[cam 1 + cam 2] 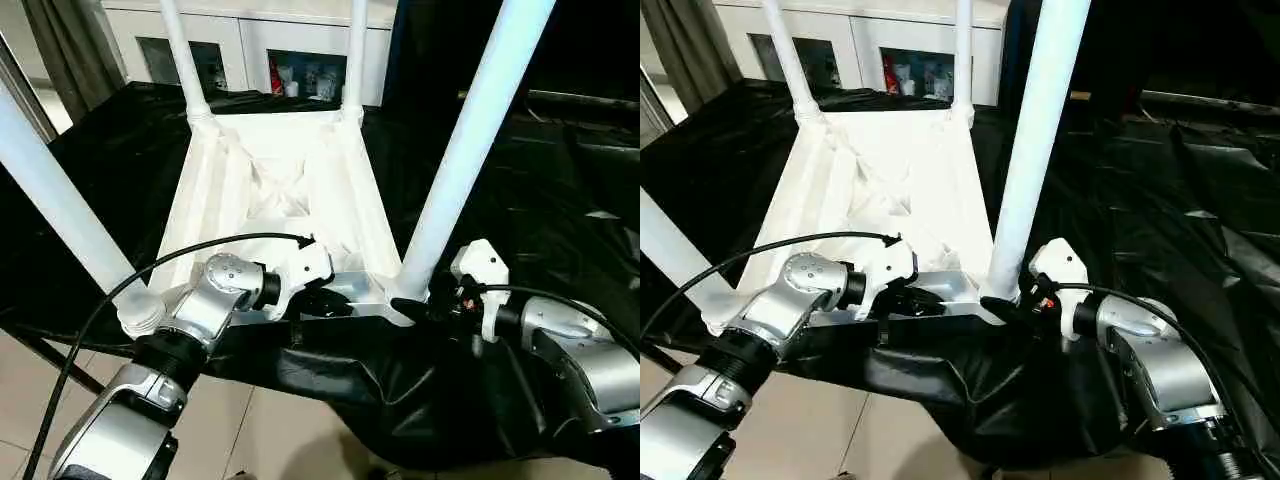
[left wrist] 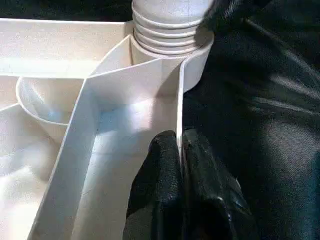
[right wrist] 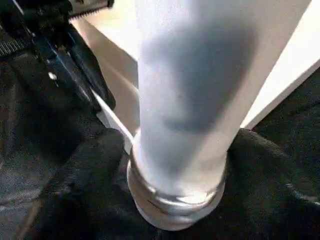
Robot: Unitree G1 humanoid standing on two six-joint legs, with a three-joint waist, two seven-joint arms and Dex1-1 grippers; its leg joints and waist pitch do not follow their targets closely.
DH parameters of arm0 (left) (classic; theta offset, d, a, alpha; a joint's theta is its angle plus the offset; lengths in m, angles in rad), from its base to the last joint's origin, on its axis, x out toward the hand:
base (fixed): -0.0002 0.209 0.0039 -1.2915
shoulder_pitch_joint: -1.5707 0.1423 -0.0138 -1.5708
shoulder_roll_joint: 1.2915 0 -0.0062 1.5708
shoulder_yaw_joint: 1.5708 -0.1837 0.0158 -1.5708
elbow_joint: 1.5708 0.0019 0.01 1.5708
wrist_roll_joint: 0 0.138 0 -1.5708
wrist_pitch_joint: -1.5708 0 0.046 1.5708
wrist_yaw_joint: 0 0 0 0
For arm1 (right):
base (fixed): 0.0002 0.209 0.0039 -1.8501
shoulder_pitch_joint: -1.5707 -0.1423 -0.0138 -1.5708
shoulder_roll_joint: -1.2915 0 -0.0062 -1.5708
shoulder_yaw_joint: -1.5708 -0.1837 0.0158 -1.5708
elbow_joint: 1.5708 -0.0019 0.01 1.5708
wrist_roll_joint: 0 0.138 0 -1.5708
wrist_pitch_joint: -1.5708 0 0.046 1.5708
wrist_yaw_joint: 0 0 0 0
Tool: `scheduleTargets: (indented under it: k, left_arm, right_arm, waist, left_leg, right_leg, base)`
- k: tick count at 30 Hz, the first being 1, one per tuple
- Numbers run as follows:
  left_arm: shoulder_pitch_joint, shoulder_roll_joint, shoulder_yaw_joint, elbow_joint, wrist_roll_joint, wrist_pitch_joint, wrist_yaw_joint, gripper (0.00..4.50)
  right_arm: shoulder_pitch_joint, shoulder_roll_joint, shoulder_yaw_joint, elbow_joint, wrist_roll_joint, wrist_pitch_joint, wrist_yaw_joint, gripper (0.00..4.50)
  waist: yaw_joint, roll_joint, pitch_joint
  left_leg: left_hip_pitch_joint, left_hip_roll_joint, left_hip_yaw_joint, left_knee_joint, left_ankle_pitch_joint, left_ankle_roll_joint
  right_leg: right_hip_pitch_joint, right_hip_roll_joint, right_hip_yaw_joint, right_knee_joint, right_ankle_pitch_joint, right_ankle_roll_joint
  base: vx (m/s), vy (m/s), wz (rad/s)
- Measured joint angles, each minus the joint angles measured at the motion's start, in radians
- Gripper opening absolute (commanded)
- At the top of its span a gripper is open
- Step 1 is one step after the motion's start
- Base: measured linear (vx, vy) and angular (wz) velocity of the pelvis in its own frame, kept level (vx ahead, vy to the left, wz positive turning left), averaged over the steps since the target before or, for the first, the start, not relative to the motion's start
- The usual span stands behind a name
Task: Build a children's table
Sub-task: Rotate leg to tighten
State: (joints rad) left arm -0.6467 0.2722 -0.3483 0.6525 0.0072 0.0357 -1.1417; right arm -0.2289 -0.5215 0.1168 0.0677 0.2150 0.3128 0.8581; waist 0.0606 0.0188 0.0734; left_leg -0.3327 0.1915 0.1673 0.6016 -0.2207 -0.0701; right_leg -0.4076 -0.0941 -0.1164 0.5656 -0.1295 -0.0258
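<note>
left wrist view: left end effector pinched shut on upturned children's table rim, on black sheet. right end effector jaws apart round near leg base. probably light, stiff, slick plastic; best grabbed low near socket.

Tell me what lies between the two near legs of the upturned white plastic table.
The left gripper, clamped on the tabletop's near rim, in the left eye view.

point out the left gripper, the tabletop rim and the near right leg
left gripper [image 2: 180, 150]: left wrist view, fingertips shut on the rim
tabletop rim [image 2: 179, 105]: left wrist view, thin wall
near right leg [image 1: 470, 140]: left eye view, mid tube
</note>
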Motion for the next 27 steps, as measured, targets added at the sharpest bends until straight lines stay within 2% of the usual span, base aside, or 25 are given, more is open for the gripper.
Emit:
scheduleTargets:
  k: [2,7,8,13,14,16,17,21,27]
  left_arm:
    - [0.0,0.0,0.0,0.0,0.0,0.0,0.0,0.0]
    - [0.0,0.001,0.0,0.0,0.0,-0.001,0.0,0.0]
    - [0.0,0.001,0.0,0.0,0.0,-0.001,0.0,0.0]
    - [0.0,0.006,0.001,0.0,0.0,-0.001,-0.001,0.0]
    - [0.0,0.007,0.001,0.0,-0.001,-0.001,-0.001,0.0]
    - [0.0,0.009,0.002,0.0,-0.003,-0.002,-0.004,0.0]
    - [0.0,0.01,0.003,-0.001,-0.004,-0.002,-0.006,0.0]
    - [0.0,0.012,0.006,-0.001,-0.004,-0.004,-0.01,0.0]
    - [0.0,0.012,0.005,-0.001,-0.004,-0.004,-0.011,0.0]
  right_arm:
    - [0.0,0.0,0.005,0.014,-0.011,0.0,-0.002,4.0]
    - [0.0,0.001,0.005,0.019,-0.012,0.0,-0.001,4.0]
    - [0.0,0.001,0.005,0.019,-0.012,0.0,-0.001,3.77]
    - [0.0,0.013,0.002,0.019,-0.009,-0.004,-0.001,3.49]
    - [0.0,0.013,0.001,0.019,-0.006,-0.004,-0.001,3.26]
    - [0.0,0.014,-0.004,0.019,0.002,-0.004,-0.002,3.2]
    - [0.0,0.014,-0.006,0.019,0.006,-0.004,-0.002,3.03]
    - [0.0,0.018,-0.009,0.019,0.01,-0.004,-0.001,2.81]
    - [0.001,0.019,-0.009,0.019,0.011,-0.004,0.0,2.75]
  waist:
    - [0.0,0.0,0.0]
    - [0.0,0.0,0.0]
    - [0.0,0.0,0.0]
    - [0.0,0.0,0.0]
    - [0.0,0.0,0.0]
    - [0.0,-0.001,0.0]
    - [0.0,-0.001,0.0]
    - [0.0,-0.001,0.0]
    - [0.0,-0.001,0.0]
  left_leg:
    - [0.0,0.0,0.0,0.0,0.0,0.0]
    - [0.0,0.0,0.0,0.0,0.0,0.0]
    - [0.0,0.0,0.0,0.0,0.0,0.0]
    - [0.0,0.0,0.0,0.001,0.0,0.0]
    - [0.0,0.0,0.0,0.001,0.0,0.0]
    - [-0.001,0.0,0.001,0.002,0.0,0.0]
    - [-0.001,0.0,0.001,0.002,0.0,0.0]
    - [-0.003,0.0,0.002,0.002,0.0,0.0]
    - [-0.003,0.0,0.002,0.003,0.0,0.0]
  right_leg:
    - [0.0,0.0,0.0,0.0,0.0,0.0]
    - [0.0,0.0,0.0,0.001,0.0,0.0]
    - [0.0,0.0,0.0,0.001,0.0,0.0]
    - [-0.003,0.0,0.001,0.006,-0.001,0.0]
    - [-0.003,0.0,0.001,0.007,-0.001,0.0]
    - [-0.006,0.0,0.004,0.011,-0.003,0.0]
    - [-0.007,0.0,0.004,0.011,-0.003,0.0]
    - [-0.01,0.0,0.005,0.012,-0.003,0.0]
    - [-0.011,0.0,0.006,0.012,-0.003,0.0]
  base:
    - [0.0,0.0,0.0]
    - [0.0,0.0,0.0]
    - [0.0,0.0,0.0]
    - [0.0,0.0,0.0]
    - [0.0,0.0,0.0]
    - [0.0,0.0,0.0]
    - [0.0,0.0,0.0]
    - [0.0,0.0,0.0]
    - [0.0,0.0,0.0]
